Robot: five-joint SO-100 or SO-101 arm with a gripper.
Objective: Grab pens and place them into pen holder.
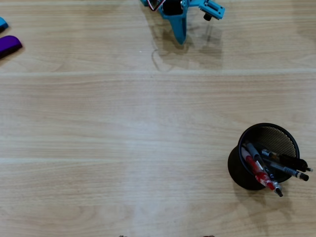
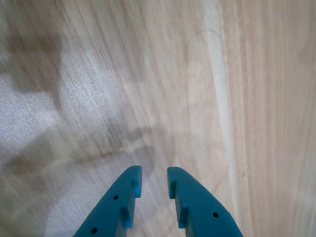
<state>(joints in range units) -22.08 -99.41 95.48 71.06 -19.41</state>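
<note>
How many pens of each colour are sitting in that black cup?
Black pens: 2
Red pen: 1
Grey-and-clear pen: 1
Total: 4 pens, all in the pen holder.

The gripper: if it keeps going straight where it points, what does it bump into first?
Probably just the bare table. The wrist view shows only wood ahead of the gripper, nothing between its fingers. The holder with the pens sits far off to the side.
</note>
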